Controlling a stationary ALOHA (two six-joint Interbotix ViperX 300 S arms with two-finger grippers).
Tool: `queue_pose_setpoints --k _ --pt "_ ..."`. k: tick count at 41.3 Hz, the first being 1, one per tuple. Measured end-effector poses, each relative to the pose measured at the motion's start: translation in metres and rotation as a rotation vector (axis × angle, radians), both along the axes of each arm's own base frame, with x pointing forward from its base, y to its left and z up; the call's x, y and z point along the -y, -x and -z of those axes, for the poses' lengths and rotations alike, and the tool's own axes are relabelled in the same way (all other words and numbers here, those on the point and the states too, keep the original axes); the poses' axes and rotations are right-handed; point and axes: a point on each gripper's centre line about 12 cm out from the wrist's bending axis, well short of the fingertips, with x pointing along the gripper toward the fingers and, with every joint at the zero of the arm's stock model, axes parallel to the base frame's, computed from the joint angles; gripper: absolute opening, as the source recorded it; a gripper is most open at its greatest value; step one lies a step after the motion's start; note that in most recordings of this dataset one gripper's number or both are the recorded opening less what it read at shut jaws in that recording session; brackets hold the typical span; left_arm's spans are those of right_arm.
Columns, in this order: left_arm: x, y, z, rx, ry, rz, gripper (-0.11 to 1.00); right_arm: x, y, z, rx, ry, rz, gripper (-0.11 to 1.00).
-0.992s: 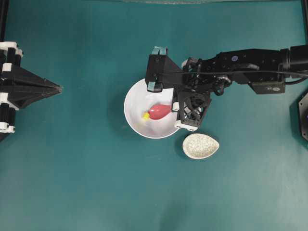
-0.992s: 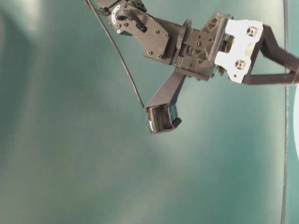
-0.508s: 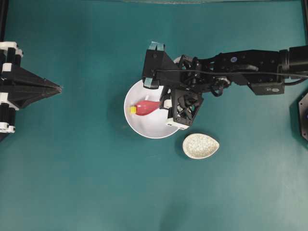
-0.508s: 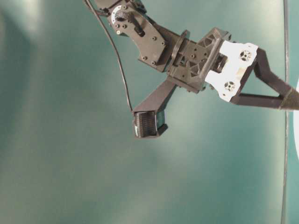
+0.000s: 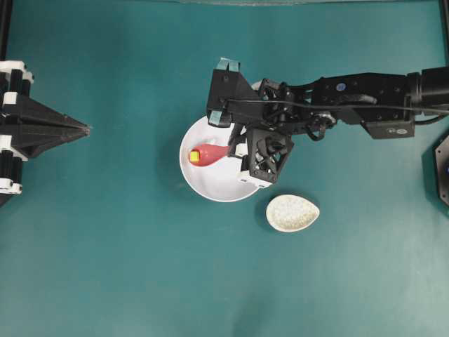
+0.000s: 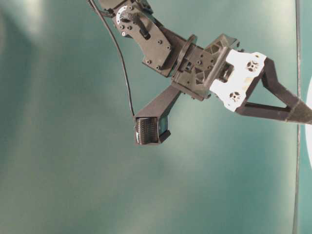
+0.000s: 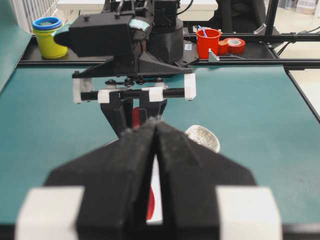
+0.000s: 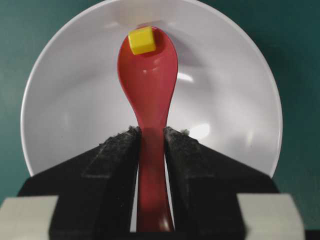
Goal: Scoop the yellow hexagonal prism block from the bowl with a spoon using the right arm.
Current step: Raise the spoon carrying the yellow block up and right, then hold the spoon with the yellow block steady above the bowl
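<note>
Spoon (image 8: 148, 90) over the bowl (image 8: 65, 115), scoop pointing to nine o'clock in the overhead view.
Right fingers (image 8: 117, 165) clamp its partly hidden handle; yellow block (image 8: 142, 40) sits at the scoop's tip; left fingers (image 7: 130, 165) together.

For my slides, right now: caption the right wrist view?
Right gripper holds spoon over white bowl, yellow block at its tip.

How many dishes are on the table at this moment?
2. The white bowl sits mid-table under the right gripper, with the spoon and yellow block over it. The small speckled dish lies apart from it, off its lower-right side.
</note>
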Motion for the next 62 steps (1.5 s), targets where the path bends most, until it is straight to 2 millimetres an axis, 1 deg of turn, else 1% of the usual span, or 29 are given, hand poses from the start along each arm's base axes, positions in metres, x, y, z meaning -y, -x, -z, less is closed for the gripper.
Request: queue_pose_setpoints --k 12,18,22,30,41,47,62 --pt "0.0 0.0 0.0 0.0 -0.001 0.0 -0.01 0.0 0.012 -0.005 0.033 -0.004 0.017 0.24" --pt "0.0 0.0 0.0 0.0 -0.001 0.0 -0.01 0.0 0.023 -0.01 0.11 0.007 0.039 0.24" --pt "0.0 0.0 0.0 0.0 0.0 0.0 -0.01 0.0 0.032 -0.017 0.179 0.01 0.059 0.24" --pt "0.0 0.0 0.0 0.0 0.0 0.0 -0.01 0.0 0.055 -0.038 0.315 0.009 0.099 0.24" --pt "0.0 0.0 0.0 -0.002 0.0 0.0 -0.01 -0.003 0.08 -0.066 0.414 -0.019 0.131 0.24" --pt "0.0 0.0 0.0 0.0 -0.001 0.0 -0.01 -0.003 0.084 -0.071 0.431 -0.027 0.139 0.24" --pt "0.0 0.0 0.0 0.002 0.002 0.0 -0.01 -0.004 0.084 -0.071 0.431 -0.027 0.137 0.24"
